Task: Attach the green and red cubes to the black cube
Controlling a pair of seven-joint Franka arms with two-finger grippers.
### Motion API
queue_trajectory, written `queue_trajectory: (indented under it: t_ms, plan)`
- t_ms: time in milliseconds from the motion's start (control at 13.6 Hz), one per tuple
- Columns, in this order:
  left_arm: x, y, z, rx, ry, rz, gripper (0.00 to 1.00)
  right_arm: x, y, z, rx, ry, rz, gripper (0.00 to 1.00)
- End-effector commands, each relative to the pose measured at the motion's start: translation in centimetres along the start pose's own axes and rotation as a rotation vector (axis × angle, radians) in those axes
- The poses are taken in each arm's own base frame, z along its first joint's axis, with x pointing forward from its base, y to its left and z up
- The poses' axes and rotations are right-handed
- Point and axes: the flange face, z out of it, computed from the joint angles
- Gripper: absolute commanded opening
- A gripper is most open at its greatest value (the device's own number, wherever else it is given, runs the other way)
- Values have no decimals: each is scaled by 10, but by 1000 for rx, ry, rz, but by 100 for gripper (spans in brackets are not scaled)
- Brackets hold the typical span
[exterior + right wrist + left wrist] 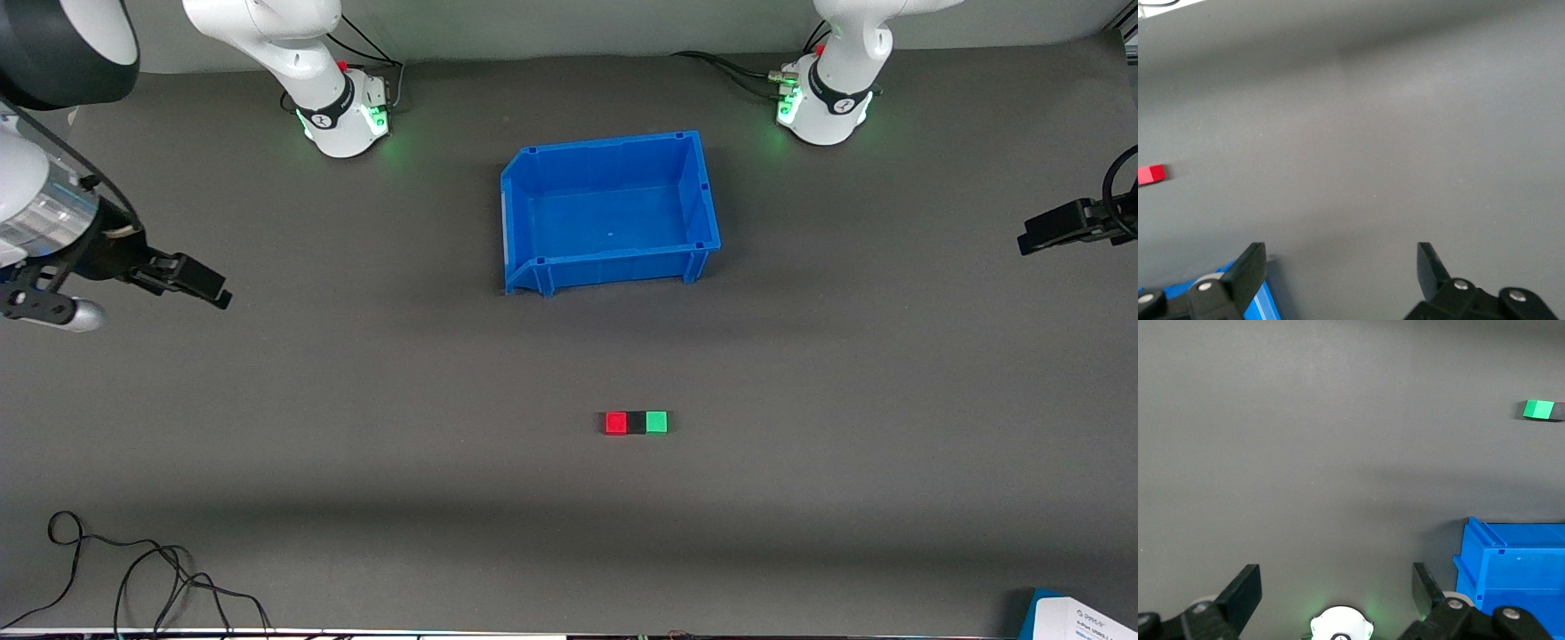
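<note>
Left gripper (1031, 240): only one dark finger shows in the front view, the rest cut by the picture's edge. Right arm's upper links run out of that view too.

Left wrist view: black cube (1559, 411) a sliver, clipped; blue bin (1511, 573) partly cut; red cube out of sight.

Right wrist view: red cube (1151, 175) clipped at the edge; the bin's corner barely shows.

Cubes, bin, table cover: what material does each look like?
Red cube, green cube: likely plastic, bright uniform colour, crisp edges. Black cube: matte, material unclear. Bin: moulded plastic, slight sheen, ribbed rim. Mat: matte grey, possibly fabric or rubber.
</note>
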Motion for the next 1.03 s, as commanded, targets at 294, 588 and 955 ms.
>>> queue_trajectory:
  t_ms: [294,588,955]
  plan:
    - [-37,11,1,-11,95,63,100,-7,-3,0,1,-19,-36,100]
    - [-35,10,1,-28,117,106,100,-1,-2,-6,8,-4,-32,100]
    - [-35,2,10,-30,111,91,100,9,3,-20,18,26,-20,100]
